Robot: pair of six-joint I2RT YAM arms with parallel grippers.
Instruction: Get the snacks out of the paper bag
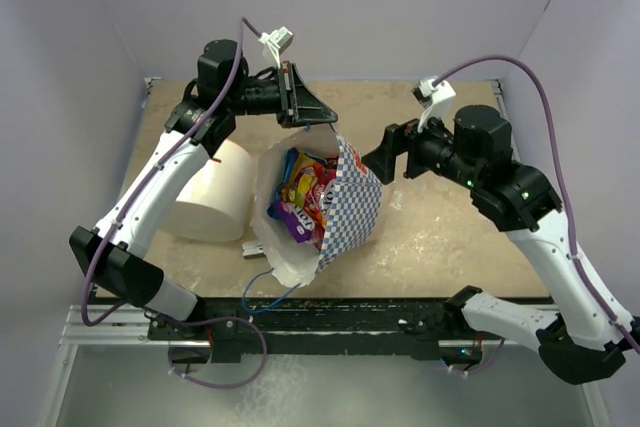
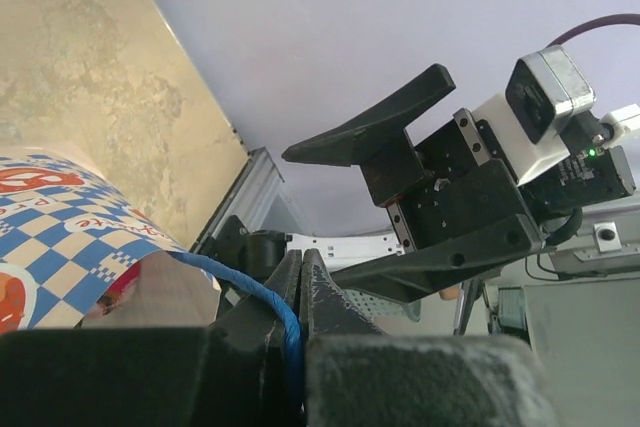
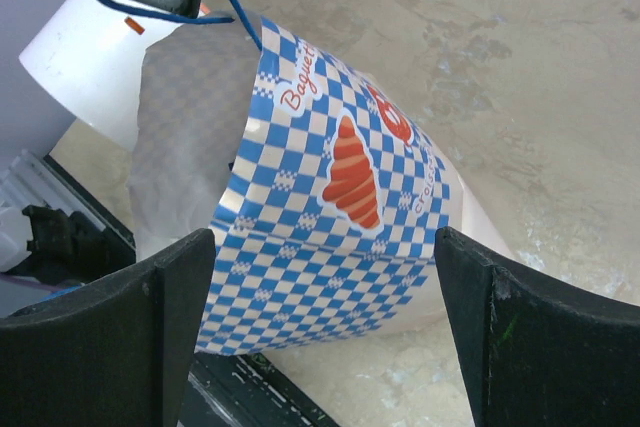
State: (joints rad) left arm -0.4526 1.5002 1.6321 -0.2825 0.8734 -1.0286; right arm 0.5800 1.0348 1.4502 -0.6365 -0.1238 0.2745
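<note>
The paper bag (image 1: 350, 209) stands tilted at the table's middle, mouth up, with several bright snacks (image 1: 300, 197) inside. My left gripper (image 1: 322, 119) is above the bag's far rim, shut on the blue string handle (image 2: 285, 332); its jaws (image 2: 300, 272) press together on the string. My right gripper (image 1: 372, 162) is open and empty, close to the bag's checkered right side. In the right wrist view the bag (image 3: 330, 217) lies just beyond the spread fingers (image 3: 110, 347), not touching them. The snacks are hidden in the right wrist view.
A plain white cylinder (image 1: 212, 192) lies left of the bag, touching it. A small grey metal clip (image 1: 255, 247) sits at the bag's near left. The bag's second blue handle (image 1: 265, 292) hangs over the front rail. Walls enclose three sides.
</note>
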